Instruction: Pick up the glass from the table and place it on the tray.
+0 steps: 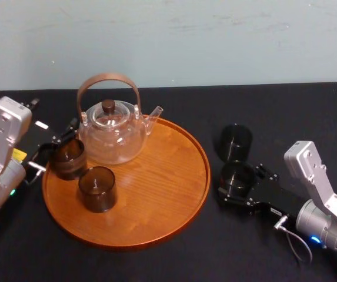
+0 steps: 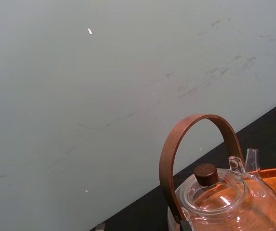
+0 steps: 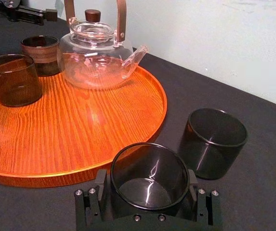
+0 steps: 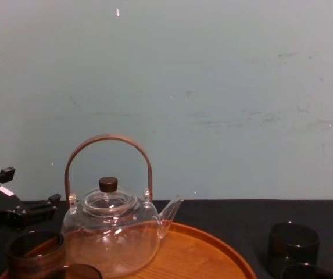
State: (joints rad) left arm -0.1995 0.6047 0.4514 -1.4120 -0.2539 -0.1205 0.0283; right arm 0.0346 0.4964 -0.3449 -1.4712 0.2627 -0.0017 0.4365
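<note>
here, right pincer [image 1: 237, 178] open around glass [image 3: 149, 190] beside tray [image 1: 156, 176], left pincer [image 1: 54, 148] at tray's left edge

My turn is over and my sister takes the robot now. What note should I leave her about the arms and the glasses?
Left gripper: open, at the tray's left edge beside a brown glass.
Right gripper: open around the near dark glass, just right of the tray.
Done: two brown glasses sit on the tray, the second in front, near the teapot.
Left: carry the near dark glass onto the tray. The far dark glass stands on the table.
</note>
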